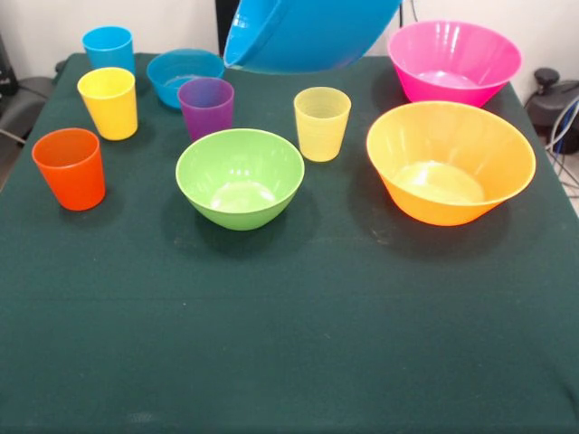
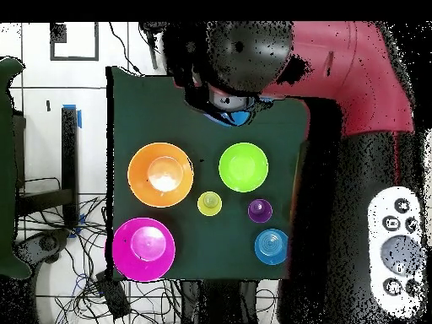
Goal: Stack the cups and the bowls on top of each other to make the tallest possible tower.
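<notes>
Arm [image 2: 337, 76] raised; medium blue bowl [image 1: 308, 32] tilted aloft.

Table, wall and floor

A dark green cloth [image 1: 289, 344] is spread over the table; a pale wall [image 1: 172, 23] is seen behind, and cables [image 2: 93, 283] lie on the tiled floor [image 2: 84, 67].

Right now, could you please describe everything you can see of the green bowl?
The green bowl is a round, translucent-looking plastic bowl in lime green, standing upright and empty on the dark green table cloth. Its rim is wide and its sides taper down to a smaller flat base. It stands apart from everything else, with the purple cup and the pale yellow-green cup just behind it.
</notes>
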You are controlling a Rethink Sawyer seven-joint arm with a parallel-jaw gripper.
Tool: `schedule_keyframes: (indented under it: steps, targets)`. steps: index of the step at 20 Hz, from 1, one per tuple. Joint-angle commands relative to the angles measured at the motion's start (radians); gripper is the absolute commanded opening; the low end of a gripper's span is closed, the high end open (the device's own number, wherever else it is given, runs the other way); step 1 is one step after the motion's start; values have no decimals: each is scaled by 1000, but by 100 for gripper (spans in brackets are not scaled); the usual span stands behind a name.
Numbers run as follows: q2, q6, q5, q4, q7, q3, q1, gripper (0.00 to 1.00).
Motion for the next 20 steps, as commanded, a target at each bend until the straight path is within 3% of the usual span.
schedule_keyframes:
  steps: [1, 8, 12, 20]
  targets:
    - [22, -62, -31, 130, 22, -22, -5, 0]
    - [18, -100, -38, 146, 16, -20, -9, 0]
    - [-4, -17, -36, 108, 12, -21, 0, 0]
    - [-26, -195, -36, 265, 17, -32, -22, 0]
